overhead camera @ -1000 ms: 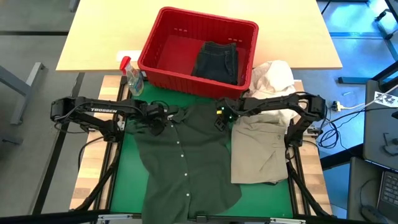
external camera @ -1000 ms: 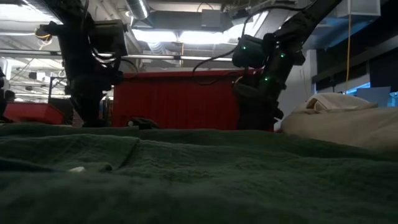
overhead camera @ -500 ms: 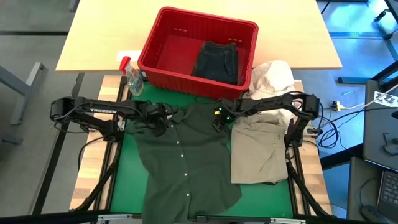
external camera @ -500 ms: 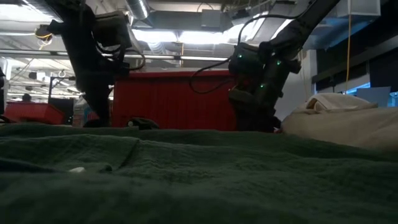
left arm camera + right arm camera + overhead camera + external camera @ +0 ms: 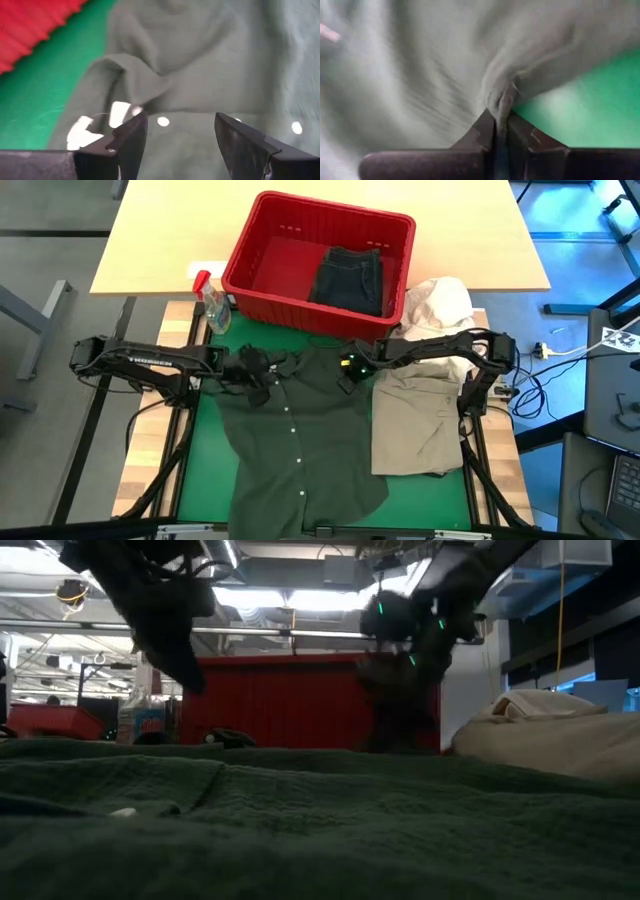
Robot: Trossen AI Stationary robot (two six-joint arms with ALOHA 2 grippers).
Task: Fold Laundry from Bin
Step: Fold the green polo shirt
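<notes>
Left side first: your left gripper (image 5: 256, 370) sits over the far-left shoulder of the dark shirt (image 5: 300, 440), fingers (image 5: 131, 139) spread wide with nothing between them; the left wrist view shows only rumpled cloth and a collar fold lying under the gap. The shirt lies flat on the green mat (image 5: 205, 435), button line running from the bin end toward the near edge, so its long axis points away from both arms and the two grippers sit at either end of the shoulder line. Right gripper (image 5: 347, 372) is at the opposite shoulder, fingers (image 5: 485, 131) pinched together on a ridge of the shirt's cloth, mat showing just beside it. So right has its corner and left doesn't; left needs to drop straight down and close. Further right, the khaki garment (image 5: 420, 420) lies folded just beside the shirt. The red bin (image 5: 318, 265) beyond holds one dark folded garment (image 5: 350, 278).
</notes>
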